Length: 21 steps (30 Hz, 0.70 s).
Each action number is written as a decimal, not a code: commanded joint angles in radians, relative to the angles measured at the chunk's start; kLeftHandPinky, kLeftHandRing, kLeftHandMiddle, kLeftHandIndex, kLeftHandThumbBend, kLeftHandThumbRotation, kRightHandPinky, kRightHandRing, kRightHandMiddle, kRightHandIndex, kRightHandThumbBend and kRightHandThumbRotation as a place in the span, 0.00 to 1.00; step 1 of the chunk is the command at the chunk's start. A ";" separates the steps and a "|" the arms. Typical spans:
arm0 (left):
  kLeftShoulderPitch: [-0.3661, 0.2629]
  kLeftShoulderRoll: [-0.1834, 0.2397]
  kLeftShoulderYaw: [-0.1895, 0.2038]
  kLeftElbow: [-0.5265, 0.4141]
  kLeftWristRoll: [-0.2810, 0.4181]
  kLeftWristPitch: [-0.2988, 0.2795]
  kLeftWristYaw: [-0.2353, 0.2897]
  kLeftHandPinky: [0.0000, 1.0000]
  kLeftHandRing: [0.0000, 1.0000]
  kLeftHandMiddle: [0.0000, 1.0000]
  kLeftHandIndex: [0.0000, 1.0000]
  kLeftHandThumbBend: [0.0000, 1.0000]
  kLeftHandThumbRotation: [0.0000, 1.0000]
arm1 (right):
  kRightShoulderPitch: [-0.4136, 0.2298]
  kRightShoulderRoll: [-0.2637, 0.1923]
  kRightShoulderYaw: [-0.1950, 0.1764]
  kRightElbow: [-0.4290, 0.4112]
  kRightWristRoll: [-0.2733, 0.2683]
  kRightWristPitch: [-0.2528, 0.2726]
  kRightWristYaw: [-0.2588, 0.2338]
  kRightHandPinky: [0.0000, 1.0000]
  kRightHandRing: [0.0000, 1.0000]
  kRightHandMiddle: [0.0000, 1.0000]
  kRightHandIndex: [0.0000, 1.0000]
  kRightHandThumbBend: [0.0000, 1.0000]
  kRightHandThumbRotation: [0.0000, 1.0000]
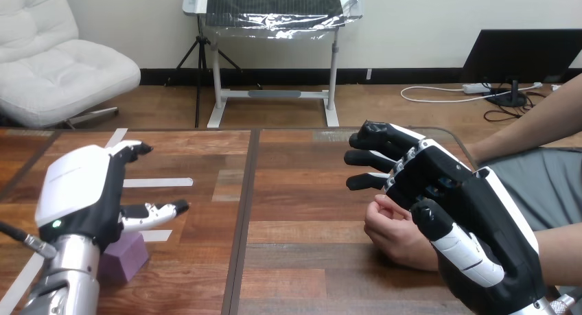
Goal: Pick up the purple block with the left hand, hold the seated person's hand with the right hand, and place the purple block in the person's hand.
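The block point(124, 257) is seen on the tabletop point(295, 191), just under the left hand point(82, 191), which is held wide. The right hand point(467, 212) is spread open over the person's hand point(392, 231).

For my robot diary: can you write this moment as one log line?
left robot hand: open, over block | block: on table | right robot hand: open, beside person's hand | handover: not yet
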 commanded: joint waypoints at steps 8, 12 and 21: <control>-0.013 0.032 0.043 -0.005 0.011 -0.024 0.011 0.72 0.76 0.78 0.78 0.87 0.39 | -0.034 -0.011 -0.015 -0.046 0.003 -0.012 -0.003 0.70 0.80 0.82 0.80 0.74 0.58; -0.006 0.039 0.046 0.002 0.020 -0.019 0.008 0.72 0.76 0.78 0.78 0.88 0.41 | -0.034 -0.011 -0.016 -0.046 0.004 -0.015 -0.001 0.70 0.79 0.82 0.80 0.74 0.58; 0.009 0.048 0.051 0.015 0.022 -0.014 0.008 0.71 0.75 0.77 0.77 0.90 0.42 | -0.032 -0.012 -0.019 -0.044 0.006 -0.020 0.003 0.69 0.80 0.82 0.80 0.73 0.58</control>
